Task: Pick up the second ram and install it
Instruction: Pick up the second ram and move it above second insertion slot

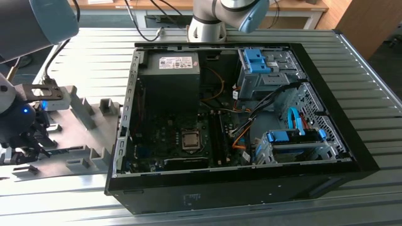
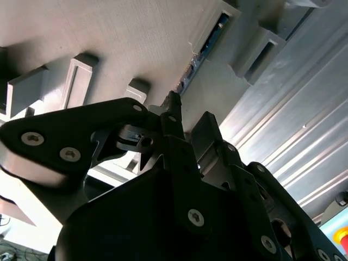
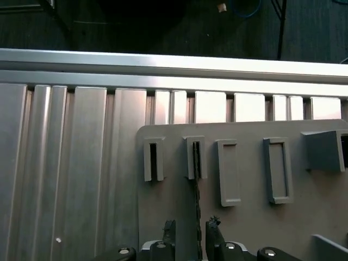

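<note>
The second ram (image 3: 196, 182) stands on edge in a slot of the grey slotted holder (image 3: 244, 228), seen as a thin dark strip in the first wrist view. In the second wrist view its blue-green edge (image 2: 202, 51) runs along the holder. My gripper (image 3: 191, 231) is low over the holder with one fingertip on each side of the ram and a gap showing on both sides, so it is open. In the second wrist view the gripper (image 2: 190, 111) straddles the same stick. The exterior view places the gripper (image 1: 30, 143) at its left, over the holder (image 1: 84, 136).
An open computer case (image 1: 326, 117) lies on the ribbed metal table (image 1: 377, 202), in the middle of the exterior view. Inside are the mainboard with its processor socket (image 1: 188, 140), long dark memory slots (image 1: 218, 134), cables and blue drive brackets (image 1: 254, 61). The arm's base (image 1: 207, 26) stands behind the case.
</note>
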You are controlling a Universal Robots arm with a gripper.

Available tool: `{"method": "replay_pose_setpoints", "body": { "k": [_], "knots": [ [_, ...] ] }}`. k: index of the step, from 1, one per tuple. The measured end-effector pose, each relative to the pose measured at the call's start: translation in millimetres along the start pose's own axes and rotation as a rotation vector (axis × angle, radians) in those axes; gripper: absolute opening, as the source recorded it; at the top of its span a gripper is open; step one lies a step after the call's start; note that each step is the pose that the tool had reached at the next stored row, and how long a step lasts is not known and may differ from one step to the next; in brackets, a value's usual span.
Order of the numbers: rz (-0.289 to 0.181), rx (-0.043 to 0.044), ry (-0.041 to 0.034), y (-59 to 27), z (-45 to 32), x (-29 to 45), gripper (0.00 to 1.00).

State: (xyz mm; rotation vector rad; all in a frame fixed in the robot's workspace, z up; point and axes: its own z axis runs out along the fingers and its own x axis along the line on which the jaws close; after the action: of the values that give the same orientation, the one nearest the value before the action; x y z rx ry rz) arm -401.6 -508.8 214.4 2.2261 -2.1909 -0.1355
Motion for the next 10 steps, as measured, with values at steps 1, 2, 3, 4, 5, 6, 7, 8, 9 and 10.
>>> {"method": "replay_pose_setpoints", "body": {
  "k": [1,2,3,4,5,6,7,8,9,10],
  "knots": [
    [0.0,0.0,-0.0006,-0.2,1.8,-0.3,0.35],
    [0.0,0.0,-0.0015,-0.3,3.6,-0.8,0.35],
    [0.0,0.0,-0.0024,-0.4,5.3,-1.2,0.35],
    [0.0,0.0,-0.0036,-0.6,7.0,-1.6,0.35],
    [-0.001,0.0001,-0.0054,-0.7,8.5,-1.9,0.35],
    [-0.001,0.0001,-0.0072,-0.8,9.7,-2.1,0.35],
    [-0.001,0.0,-0.0085,-0.8,11.1,-2.3,0.35],
    [-0.001,0.0001,-0.0097,-1.0,12.9,-2.4,0.35],
    [-0.001,0.0002,-0.0102,-1.1,14.7,-2.3,0.35],
    [-0.001,0.0001,-0.0104,-1.2,16.2,-2.3,0.35]
  ]
}}
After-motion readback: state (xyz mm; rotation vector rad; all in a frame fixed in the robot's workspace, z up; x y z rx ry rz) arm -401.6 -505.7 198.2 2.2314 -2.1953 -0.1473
